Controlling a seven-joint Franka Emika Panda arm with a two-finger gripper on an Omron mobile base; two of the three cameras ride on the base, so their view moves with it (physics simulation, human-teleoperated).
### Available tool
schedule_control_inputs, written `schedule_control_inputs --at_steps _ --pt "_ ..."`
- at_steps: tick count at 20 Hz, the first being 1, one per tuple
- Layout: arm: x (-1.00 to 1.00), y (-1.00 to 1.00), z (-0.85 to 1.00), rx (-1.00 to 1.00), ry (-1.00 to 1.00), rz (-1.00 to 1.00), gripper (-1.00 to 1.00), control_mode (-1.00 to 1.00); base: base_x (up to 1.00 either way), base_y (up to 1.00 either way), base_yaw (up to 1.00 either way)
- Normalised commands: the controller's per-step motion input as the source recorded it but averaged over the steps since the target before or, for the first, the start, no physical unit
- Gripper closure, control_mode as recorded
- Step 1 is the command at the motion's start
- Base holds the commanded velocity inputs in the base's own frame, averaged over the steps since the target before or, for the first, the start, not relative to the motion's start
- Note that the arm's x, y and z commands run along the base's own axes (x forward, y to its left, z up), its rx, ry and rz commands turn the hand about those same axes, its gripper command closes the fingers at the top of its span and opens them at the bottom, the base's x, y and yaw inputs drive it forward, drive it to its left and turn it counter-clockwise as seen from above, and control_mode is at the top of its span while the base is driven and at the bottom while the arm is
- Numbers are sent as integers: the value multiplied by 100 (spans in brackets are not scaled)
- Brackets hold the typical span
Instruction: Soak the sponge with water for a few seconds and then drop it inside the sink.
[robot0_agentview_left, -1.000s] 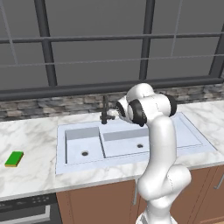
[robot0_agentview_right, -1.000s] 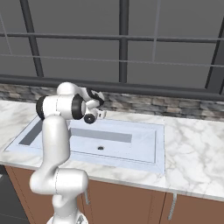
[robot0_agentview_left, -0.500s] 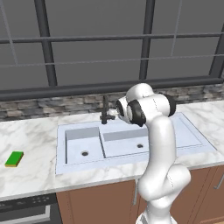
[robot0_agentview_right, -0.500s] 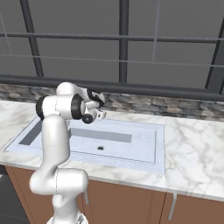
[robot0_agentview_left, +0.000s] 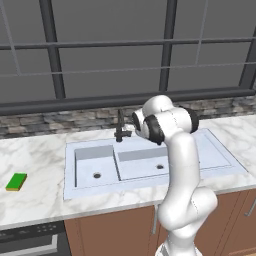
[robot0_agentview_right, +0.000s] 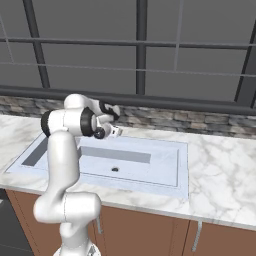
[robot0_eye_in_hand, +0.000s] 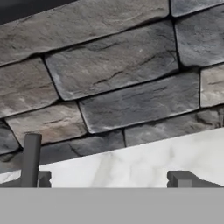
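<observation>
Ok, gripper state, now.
Gripper: open, holding nothing; the sponge lies on the counter.

A bright green top over a yellowish lower layer is shown by the sponge (robot0_agentview_left: 16, 181) at the left edge of the frame, set against a white worktop (robot0_agentview_left: 35, 200) veined in grey marble. The sink (robot0_agentview_left: 95, 150) is coloured a pale bluish white, with dark round drains and a black faucet (robot0_agentview_left: 120, 128). Mottled grey and brownish stone blocks with dark joints are seen in the backsplash (robot0_eye_in_hand: 113, 83), and reddish-brown wood in the cabinets (robot0_agentview_right: 145, 230) below.
</observation>
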Motion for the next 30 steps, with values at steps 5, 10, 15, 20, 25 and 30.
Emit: schedule_control_inputs --at_steps 5,10,15,20,25,30 --pt "0 -79 -62 0 9 -8 -100 -100 0 0 0" --pt "0 -77 -66 0 9 -7 -100 -100 0 0 0" --pt "0 -71 -44 0 4 -7 -100 -100 0 0 0" --pt "0 -46 2 1 0 -2 -100 -100 0 0 0" --pt "0 -51 18 8 0 0 -100 -100 0 0 0" --pt "0 -53 27 12 0 0 -100 -100 0 0 0"
